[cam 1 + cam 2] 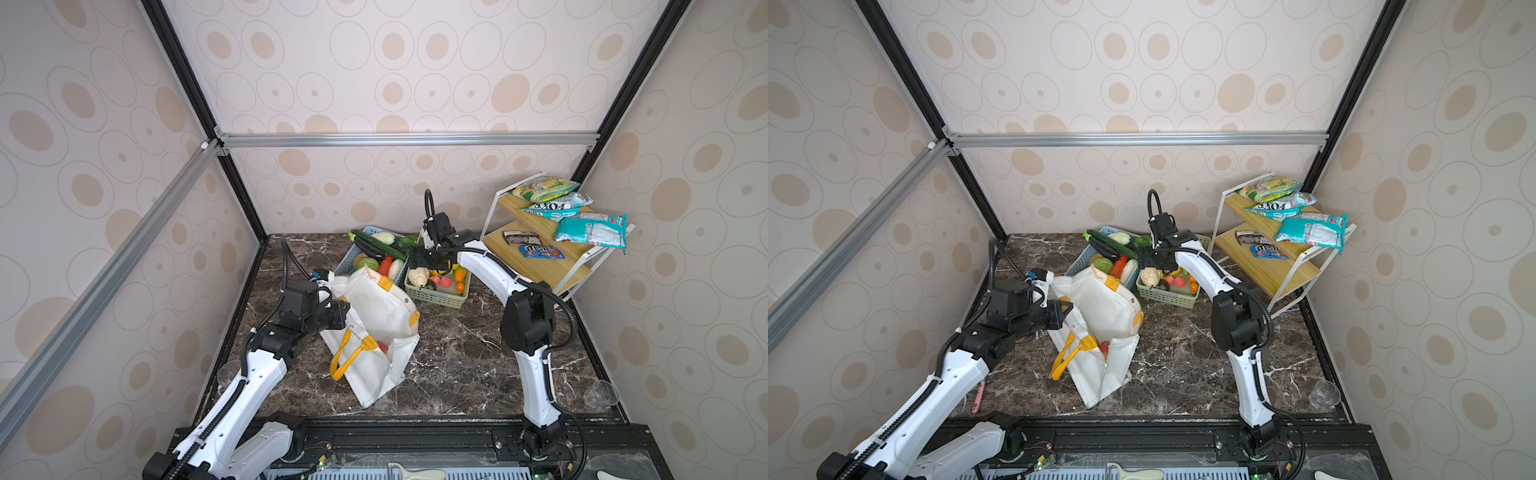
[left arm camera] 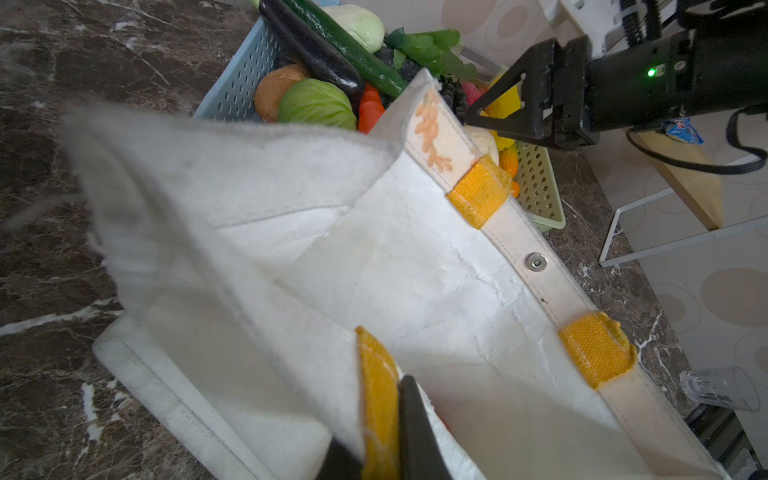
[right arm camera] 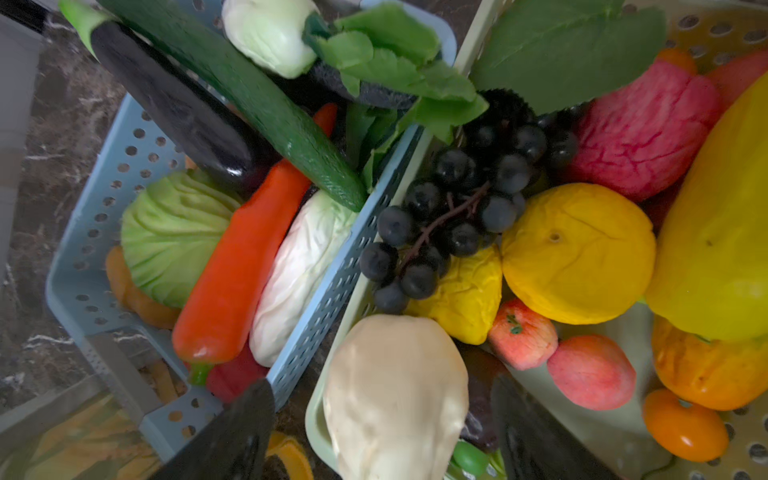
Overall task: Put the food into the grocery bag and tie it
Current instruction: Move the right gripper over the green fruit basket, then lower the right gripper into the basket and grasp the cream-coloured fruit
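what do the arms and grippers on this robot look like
The left arm and right arm match: glossy white shells on the long links, black joint housings, and a ribbed black cable hose running alongside. The left gripper and right gripper are all black with flat wedge-shaped fingers. A green light glows on the right wrist.

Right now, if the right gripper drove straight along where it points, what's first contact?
Most likely the cream-white fruit in the green basket. In the wrist view it sits right between the open jaws of the right gripper. Depth is unclear, so I can't judge the remaining gap.
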Motion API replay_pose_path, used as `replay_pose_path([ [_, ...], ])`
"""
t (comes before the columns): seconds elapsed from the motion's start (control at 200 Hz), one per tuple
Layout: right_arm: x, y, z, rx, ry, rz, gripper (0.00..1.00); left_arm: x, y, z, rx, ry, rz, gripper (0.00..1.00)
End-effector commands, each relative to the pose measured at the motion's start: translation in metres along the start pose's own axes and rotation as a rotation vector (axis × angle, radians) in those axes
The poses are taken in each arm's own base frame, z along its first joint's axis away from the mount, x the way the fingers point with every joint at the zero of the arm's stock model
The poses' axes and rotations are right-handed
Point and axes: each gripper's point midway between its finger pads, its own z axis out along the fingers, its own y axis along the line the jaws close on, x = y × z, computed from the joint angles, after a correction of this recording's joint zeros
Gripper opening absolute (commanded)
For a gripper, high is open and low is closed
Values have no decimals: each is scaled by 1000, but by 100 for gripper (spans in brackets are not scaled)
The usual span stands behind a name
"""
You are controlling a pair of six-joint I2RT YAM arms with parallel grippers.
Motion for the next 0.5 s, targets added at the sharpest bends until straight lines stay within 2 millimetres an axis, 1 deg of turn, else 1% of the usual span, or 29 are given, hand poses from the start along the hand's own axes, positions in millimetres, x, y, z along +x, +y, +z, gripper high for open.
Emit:
replay_pose_path([
  [0.0,16,-12,9,98,60,-49,85,-16,-4,-4,7,-38,32,0],
  [0.2,28,-12,24,133,102,-103,85,-15,-4,-5,10,-42,29,0],
  [0.41,30,-15,32,145,108,-109,84,-13,-5,-6,16,-42,27,0],
  [0.495,28,-12,35,131,99,-110,84,-13,-5,-6,17,-40,28,0],
])
